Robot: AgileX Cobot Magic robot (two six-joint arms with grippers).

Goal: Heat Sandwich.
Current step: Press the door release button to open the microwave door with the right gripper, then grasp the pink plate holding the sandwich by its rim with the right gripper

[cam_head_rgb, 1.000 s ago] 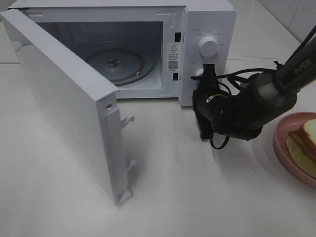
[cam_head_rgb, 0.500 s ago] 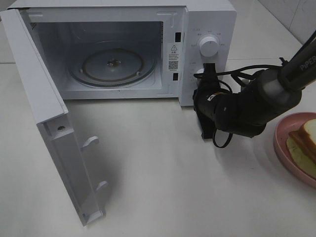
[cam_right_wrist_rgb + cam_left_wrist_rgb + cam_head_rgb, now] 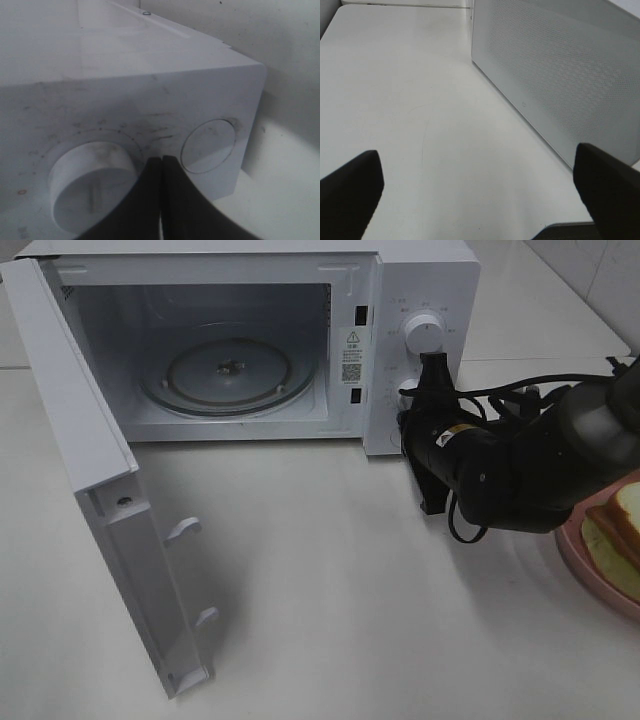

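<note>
The door [image 3: 90, 460] is opened, the sandwich [image 3: 618, 535] not yet loaded; the right hand [image 3: 432, 368] is closed empty, the left hand [image 3: 479, 187] wide.

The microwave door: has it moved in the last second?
Yes. The door swung wider open, away from the front of the microwave, so the glass turntable now shows fully.

The microwave door [image 3: 140, 560], well off to the left of the right gripper [image 3: 435, 360], now stands swung wide open; a second ago it hung halfway across the cavity. The gripper itself now sits slightly farther right, closer to the upper knob [image 3: 424, 335]. Behind it, its arm [image 3: 520, 475] lies lower and covers more of the pink plate [image 3: 578, 558].
</note>
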